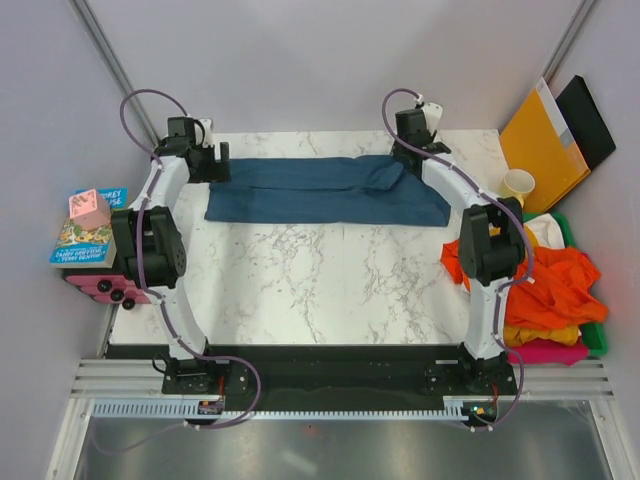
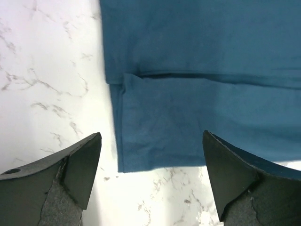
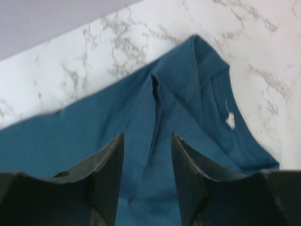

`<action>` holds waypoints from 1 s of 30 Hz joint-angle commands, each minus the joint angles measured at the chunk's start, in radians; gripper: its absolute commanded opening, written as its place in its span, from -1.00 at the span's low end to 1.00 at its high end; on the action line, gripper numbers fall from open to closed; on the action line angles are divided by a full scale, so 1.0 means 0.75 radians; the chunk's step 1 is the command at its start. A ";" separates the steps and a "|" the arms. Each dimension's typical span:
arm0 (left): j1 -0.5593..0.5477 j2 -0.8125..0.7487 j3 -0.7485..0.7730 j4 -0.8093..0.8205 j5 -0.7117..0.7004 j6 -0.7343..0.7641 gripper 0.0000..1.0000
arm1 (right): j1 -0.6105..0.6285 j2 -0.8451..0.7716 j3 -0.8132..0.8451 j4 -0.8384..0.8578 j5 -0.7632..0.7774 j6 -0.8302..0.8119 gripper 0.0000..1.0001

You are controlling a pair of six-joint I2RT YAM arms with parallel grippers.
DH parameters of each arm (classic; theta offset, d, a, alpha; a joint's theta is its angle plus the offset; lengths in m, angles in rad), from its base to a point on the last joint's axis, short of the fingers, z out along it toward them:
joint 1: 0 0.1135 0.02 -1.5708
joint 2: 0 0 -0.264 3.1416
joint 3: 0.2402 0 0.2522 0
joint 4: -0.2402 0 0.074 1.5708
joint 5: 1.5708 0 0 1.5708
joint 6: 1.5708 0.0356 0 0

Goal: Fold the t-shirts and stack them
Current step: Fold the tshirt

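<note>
We read no lettering on the small white neck tag just right of the right claw, which stands half open and empty over the folded dark teal t-shirt, while the left claw gapes wide and empty above that shirt's other end on the tabletop.

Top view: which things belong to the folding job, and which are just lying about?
Job: teal-blue t-shirt, lying flat at the far side; pile of orange, yellow and pink t-shirts at the right.
Lying about: books, pink box, mug, orange envelope, black folder.
</note>
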 commanded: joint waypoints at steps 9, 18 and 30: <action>-0.083 0.048 -0.155 -0.007 0.196 -0.004 -0.56 | 0.121 -0.367 -0.565 0.095 0.033 0.089 -1.00; -0.091 0.126 -0.116 -0.056 0.167 0.014 -0.96 | 0.121 -0.179 -0.500 0.080 -0.012 0.126 -1.00; -0.091 0.138 -0.137 -0.063 0.165 0.012 -0.95 | 0.188 0.165 -0.017 0.091 -0.071 0.062 -1.00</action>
